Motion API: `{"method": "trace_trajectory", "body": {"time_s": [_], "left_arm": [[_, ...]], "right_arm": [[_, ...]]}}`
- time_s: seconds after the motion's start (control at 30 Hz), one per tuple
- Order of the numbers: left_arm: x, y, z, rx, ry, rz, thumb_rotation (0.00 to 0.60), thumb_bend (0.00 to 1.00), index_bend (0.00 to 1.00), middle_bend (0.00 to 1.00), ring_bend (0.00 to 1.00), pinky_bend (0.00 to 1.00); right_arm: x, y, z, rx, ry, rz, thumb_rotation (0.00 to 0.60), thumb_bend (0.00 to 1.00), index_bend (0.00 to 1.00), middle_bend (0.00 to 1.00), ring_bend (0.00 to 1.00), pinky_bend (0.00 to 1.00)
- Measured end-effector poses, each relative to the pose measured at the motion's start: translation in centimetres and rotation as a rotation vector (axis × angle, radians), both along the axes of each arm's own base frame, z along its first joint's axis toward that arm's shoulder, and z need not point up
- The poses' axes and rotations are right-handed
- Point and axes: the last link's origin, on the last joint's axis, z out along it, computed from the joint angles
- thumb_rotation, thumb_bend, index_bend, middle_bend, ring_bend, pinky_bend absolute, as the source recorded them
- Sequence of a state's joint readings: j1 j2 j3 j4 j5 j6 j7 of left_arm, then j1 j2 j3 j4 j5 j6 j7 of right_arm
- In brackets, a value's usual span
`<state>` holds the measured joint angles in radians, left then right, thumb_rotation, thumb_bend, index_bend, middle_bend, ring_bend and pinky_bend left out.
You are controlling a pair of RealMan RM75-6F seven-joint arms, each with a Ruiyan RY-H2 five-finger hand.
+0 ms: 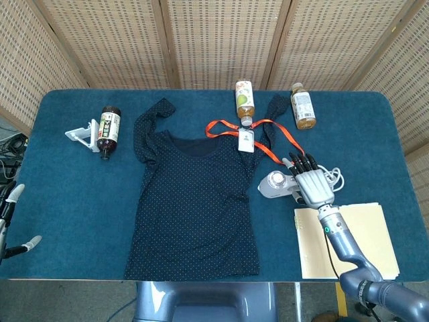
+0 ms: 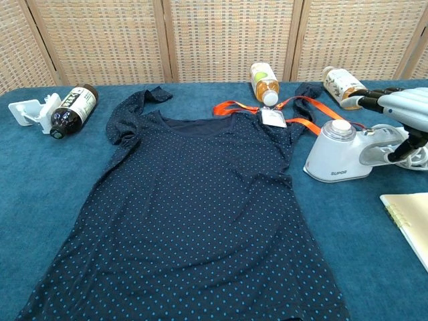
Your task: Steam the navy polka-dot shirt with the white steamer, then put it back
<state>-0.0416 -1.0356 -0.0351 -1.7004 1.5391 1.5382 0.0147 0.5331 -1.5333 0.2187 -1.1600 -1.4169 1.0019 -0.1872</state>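
White plastic handheld steamer (image 1: 276,184) is lying just under the spread, empty fingers (image 1: 299,163) of the right hand (image 1: 312,186); rigid, smooth, likely top-heavy; handle is best gripped.

Head view high, straight down on the whole table (image 1: 67,194); chest view low, closer, same shirt (image 2: 194,221).

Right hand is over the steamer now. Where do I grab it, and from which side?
Judging by its pose, wrap the handle of the white steamer, which runs rightward from the round head, toward the coiled cord. Come down from above, where the right hand already hovers; the handle lies level there.
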Motion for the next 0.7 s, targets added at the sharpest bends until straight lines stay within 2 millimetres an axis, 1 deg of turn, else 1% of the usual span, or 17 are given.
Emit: {"method": "trace_trajectory", "body": {"time_s": [0.33,0.5,0.63,0.7], "left_arm": [[0.0,0.3,-0.2,-0.007,0.002,0.010,0.600,0.00,0.00,0.00,0.00,0.00],[0.0,0.3,-0.3,-0.012,0.003,0.009,0.600,0.00,0.00,0.00,0.00,0.00],[-0.1,0.4,-0.3,-0.009,0.002,0.014,0.600,0.00,0.00,0.00,0.00,0.00],[-0.1,0.4,-0.2,-0.007,0.002,0.016,0.600,0.00,0.00,0.00,0.00,0.00]], "right_arm": [[-1.1,-1.8,-0.9,-0.030,0.033,-0.024,0.600,0.48,0.00,0.00,0.00,0.00],[-1.4,-2.7,-1.2,-0.057,0.065,-0.025,0.600,0.49,0.03,0.00,0.00,0.00],[-1.5,-3.4,-1.6,-0.078,0.085,-0.024,0.600,0.55,0.05,0.00,0.00,0.00],[-1.5,-3.7,-1.8,-0.092,0.094,-0.025,0.600,0.59,0.06,0.00,0.00,0.00]]}}
